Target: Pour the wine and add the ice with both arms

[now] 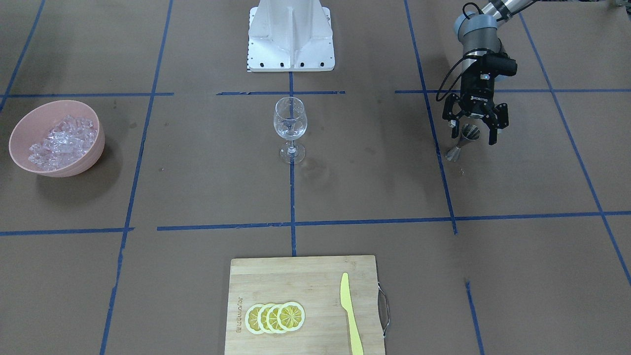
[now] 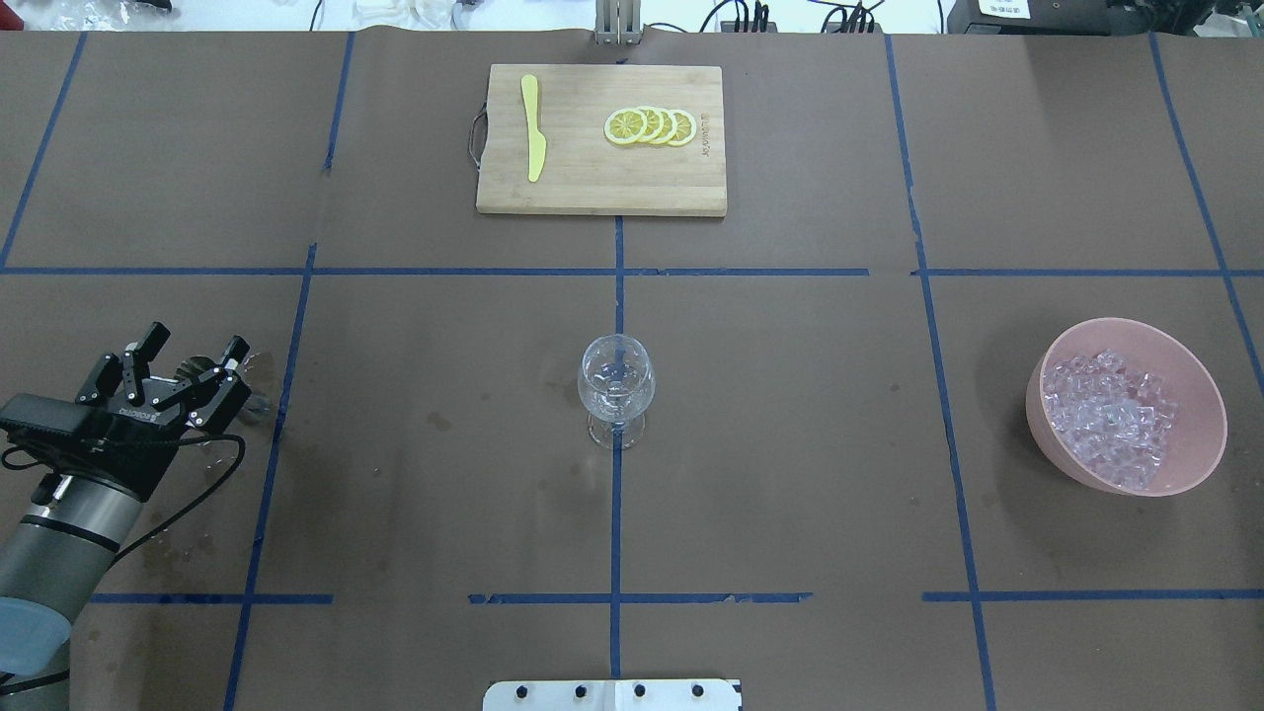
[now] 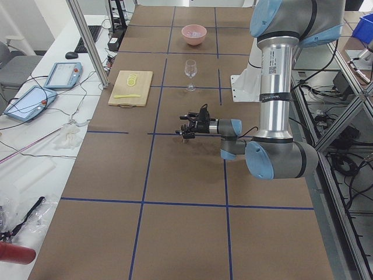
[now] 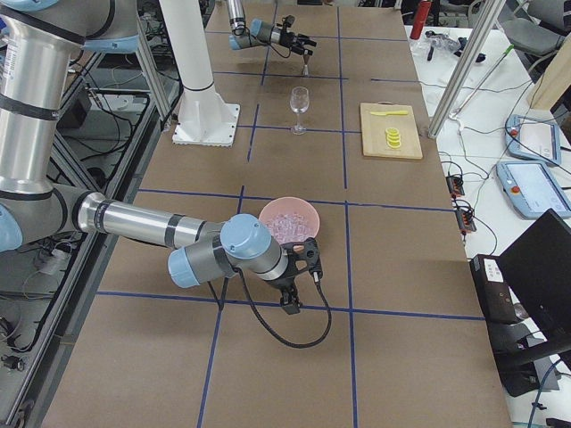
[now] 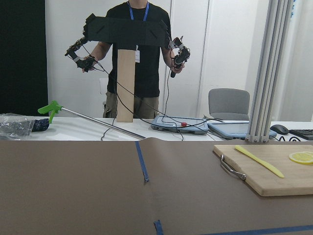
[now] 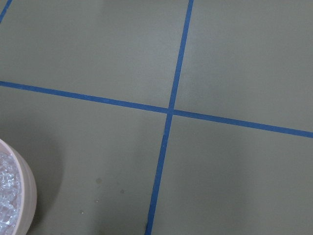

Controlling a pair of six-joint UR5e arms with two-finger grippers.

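Note:
My left gripper (image 1: 472, 131) hangs open at the robot's left side of the table, its fingers straddling the upper cup of a small metal jigger (image 1: 462, 144) that stands on the brown paper. The same gripper (image 2: 196, 346) and jigger (image 2: 253, 395) show in the overhead view. A clear stemmed glass (image 1: 290, 127) stands upright at the table's centre; I cannot make out the wine in it or in the jigger. The ice (image 2: 1111, 415) fills a pink bowl (image 2: 1190, 363). My right gripper (image 4: 303, 287) shows only in the exterior right view, beside that bowl (image 4: 294, 212); it is open.
A bamboo cutting board (image 2: 592, 178) at the far edge carries lemon slices (image 2: 651, 125) and a yellow knife (image 2: 534, 140). The white pedestal (image 1: 291, 37) stands behind the glass. A person (image 5: 132, 58) holding hand controllers stands beyond the table. The bowl's rim (image 6: 22, 193) shows in the right wrist view.

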